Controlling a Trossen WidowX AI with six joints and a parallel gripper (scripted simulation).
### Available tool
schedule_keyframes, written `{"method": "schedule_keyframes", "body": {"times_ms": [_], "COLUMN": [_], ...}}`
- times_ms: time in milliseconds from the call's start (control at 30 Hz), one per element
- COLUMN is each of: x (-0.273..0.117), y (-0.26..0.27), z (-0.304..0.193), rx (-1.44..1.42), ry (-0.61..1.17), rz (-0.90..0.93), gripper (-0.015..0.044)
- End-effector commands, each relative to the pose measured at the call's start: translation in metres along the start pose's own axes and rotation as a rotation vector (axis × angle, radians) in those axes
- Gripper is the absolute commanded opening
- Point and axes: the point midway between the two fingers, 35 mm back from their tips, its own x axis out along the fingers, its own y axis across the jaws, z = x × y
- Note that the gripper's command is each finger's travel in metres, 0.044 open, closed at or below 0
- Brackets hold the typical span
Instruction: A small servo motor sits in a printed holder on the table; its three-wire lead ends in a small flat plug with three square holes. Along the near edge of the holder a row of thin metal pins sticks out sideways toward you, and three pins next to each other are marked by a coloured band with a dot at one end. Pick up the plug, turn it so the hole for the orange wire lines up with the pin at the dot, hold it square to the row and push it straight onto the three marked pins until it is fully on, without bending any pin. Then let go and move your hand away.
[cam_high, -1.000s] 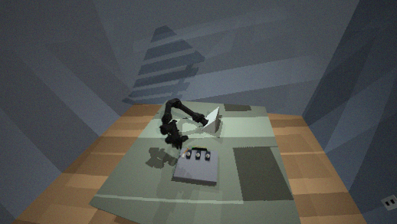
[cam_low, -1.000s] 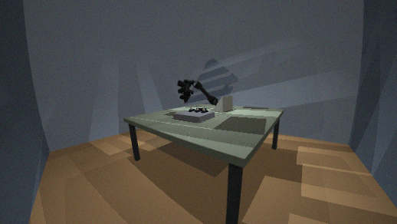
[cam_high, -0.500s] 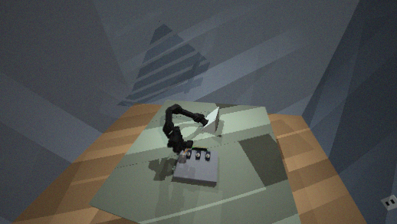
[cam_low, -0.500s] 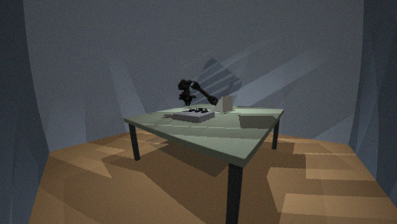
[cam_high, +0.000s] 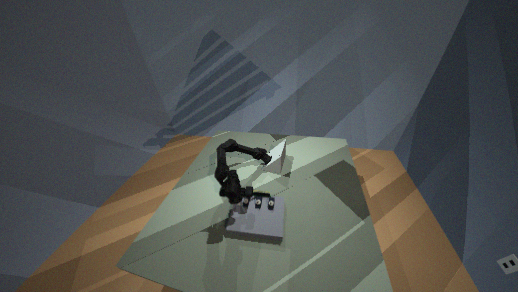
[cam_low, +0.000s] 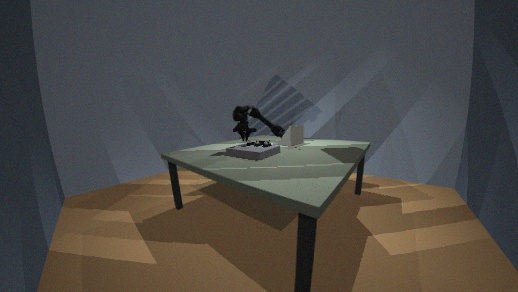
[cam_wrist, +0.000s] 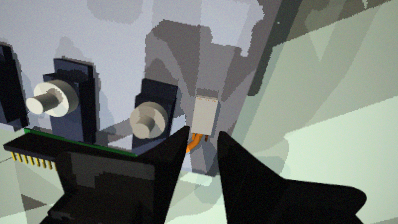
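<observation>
The pale plug (cam_wrist: 204, 116) lies on the grey holder (cam_high: 262, 225) (cam_low: 242, 152) (cam_wrist: 120, 45) beside a dark servo (cam_wrist: 166, 95) with a round pale horn. The orange wire (cam_wrist: 192, 145) leaves the plug's end nearest the fingers, partly behind the left finger. My gripper (cam_low: 245, 140) (cam_wrist: 203, 133) is partly open and empty, pointing down over the holder. In the wrist view its two fingertips stand either side of the plug's wire end, with the plug body beyond them. Gold pins (cam_wrist: 33, 160) stick out from a green-edged strip at lower left. The coloured band and dot cannot be seen.
Another servo (cam_wrist: 75, 107) with a pale horn stands farther left on the holder, and part of a third shows at the left edge. A pale upright block (cam_high: 278, 159) (cam_low: 296, 135) stands by the arm's base on the green table (cam_high: 325, 225) (cam_low: 300, 175).
</observation>
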Motion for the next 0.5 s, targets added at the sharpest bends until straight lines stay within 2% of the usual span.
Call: {"method": "schedule_keyframes", "body": {"times_ms": [0,467], "x": [0.008,0.023], "y": [0.001,0.0], "z": [-0.002,-0.002], "rx": [-0.01,-0.01], "ry": [0.006,0.006], "rz": [-0.007,-0.008], "gripper": [0.0115,0.0115]}}
